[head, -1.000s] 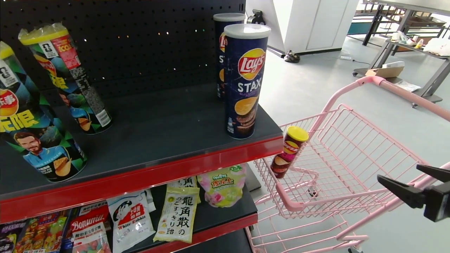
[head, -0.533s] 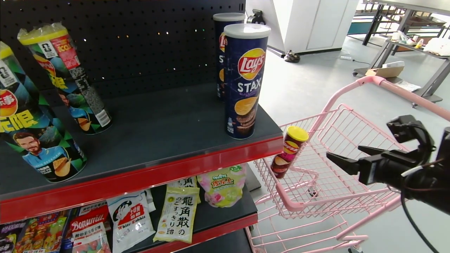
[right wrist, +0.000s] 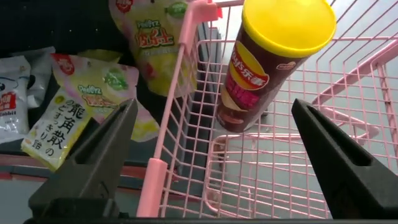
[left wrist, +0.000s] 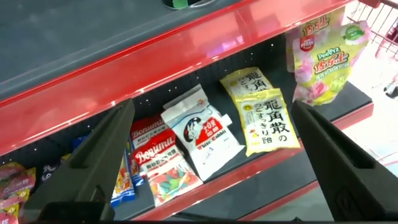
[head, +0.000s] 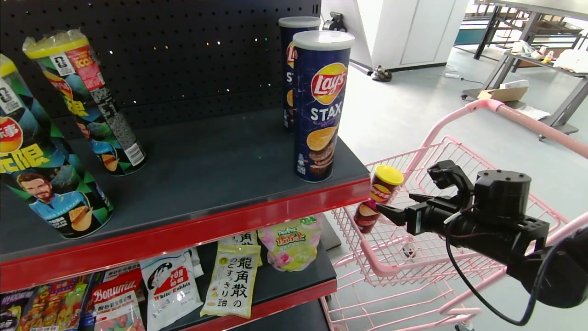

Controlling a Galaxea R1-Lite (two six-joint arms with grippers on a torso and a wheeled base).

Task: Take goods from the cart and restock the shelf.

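The dark shelf [head: 206,170] with a red edge was seen just beside the pink cart [head: 528,122], at the cart's end far from its handle. Two tall blue cans [head: 321,105] were stood upright on the shelf corner nearest to the cart. A small brown can [head: 379,196] with a yellow lid was leaned, tilted, inside the cart against that same end. The right gripper [head: 394,201] was held over the cart, just beside this can, with its fingers spread wide and nothing between them. The left gripper [left wrist: 211,104] was spread too, and was held before the snack bags [left wrist: 264,118] on the lower shelf level, apart from the cart.
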